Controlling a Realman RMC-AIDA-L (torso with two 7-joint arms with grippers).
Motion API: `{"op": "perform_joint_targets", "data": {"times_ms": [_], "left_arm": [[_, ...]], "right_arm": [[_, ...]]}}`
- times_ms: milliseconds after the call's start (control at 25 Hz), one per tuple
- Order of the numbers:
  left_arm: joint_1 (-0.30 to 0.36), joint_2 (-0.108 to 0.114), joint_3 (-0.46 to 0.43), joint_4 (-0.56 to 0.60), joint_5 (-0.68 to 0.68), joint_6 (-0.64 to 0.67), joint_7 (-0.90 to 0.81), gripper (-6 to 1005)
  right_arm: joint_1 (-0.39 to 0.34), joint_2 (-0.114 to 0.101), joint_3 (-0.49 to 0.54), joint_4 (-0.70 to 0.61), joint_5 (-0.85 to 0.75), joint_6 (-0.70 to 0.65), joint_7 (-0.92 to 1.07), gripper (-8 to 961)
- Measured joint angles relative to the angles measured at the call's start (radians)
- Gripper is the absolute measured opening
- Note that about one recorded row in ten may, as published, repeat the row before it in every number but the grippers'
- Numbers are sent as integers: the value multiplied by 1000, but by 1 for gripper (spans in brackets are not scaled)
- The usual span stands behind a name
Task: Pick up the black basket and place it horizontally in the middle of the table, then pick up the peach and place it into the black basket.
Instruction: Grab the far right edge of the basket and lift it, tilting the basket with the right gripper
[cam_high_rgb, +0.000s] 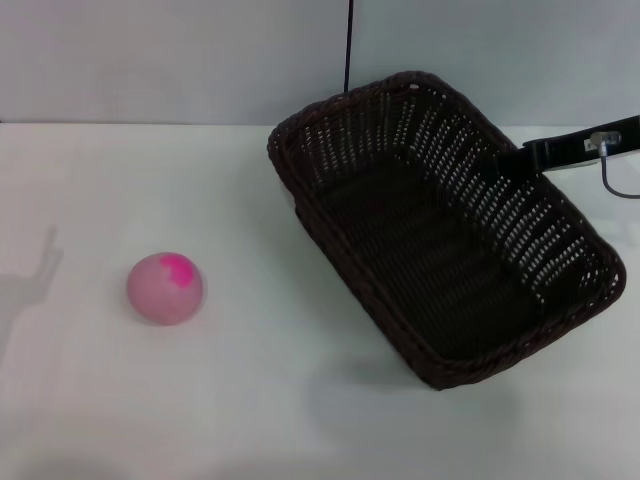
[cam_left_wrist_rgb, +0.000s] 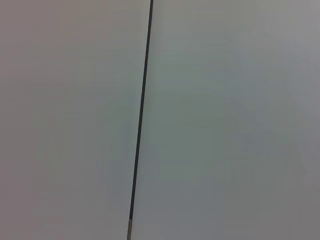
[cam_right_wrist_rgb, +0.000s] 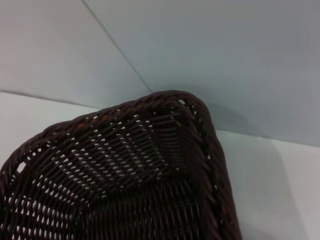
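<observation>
The black basket (cam_high_rgb: 440, 240) is on the right half of the table (cam_high_rgb: 300, 400), turned diagonally, its far end in front of the back wall. My right gripper (cam_high_rgb: 508, 160) reaches in from the right edge and is closing on the basket's right rim. The right wrist view shows one rounded basket corner (cam_right_wrist_rgb: 130, 190) close up, without my fingers. The peach (cam_high_rgb: 165, 288), pale pink with a magenta patch on top, lies on the left half of the table, well apart from the basket. My left gripper is out of view.
A thin dark seam runs down the grey wall behind the basket; it also shows in the left wrist view (cam_left_wrist_rgb: 141, 110). A faint arm shadow (cam_high_rgb: 35, 280) falls on the table's left edge.
</observation>
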Motion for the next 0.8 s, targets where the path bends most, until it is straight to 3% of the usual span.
{"op": "perform_joint_targets", "data": {"times_ms": [200,440,640,800], "left_arm": [[0,-1,-1,-1,0,0,0,834],[-1,0,-2,-1,0,3,0,833],[9,2,-2,2,-1,9,0,833],[20,3,-6,-1,-2,17,0,832]], "right_arm": [[0,11,-6,3,2,33,-4,331],[-1,31,-20,-54,-5,12,-67,239],[-13,38,-128,-191,-5,-70,-121,162],[-24,38,-217,-312,-25,-146,-199,161]]}}
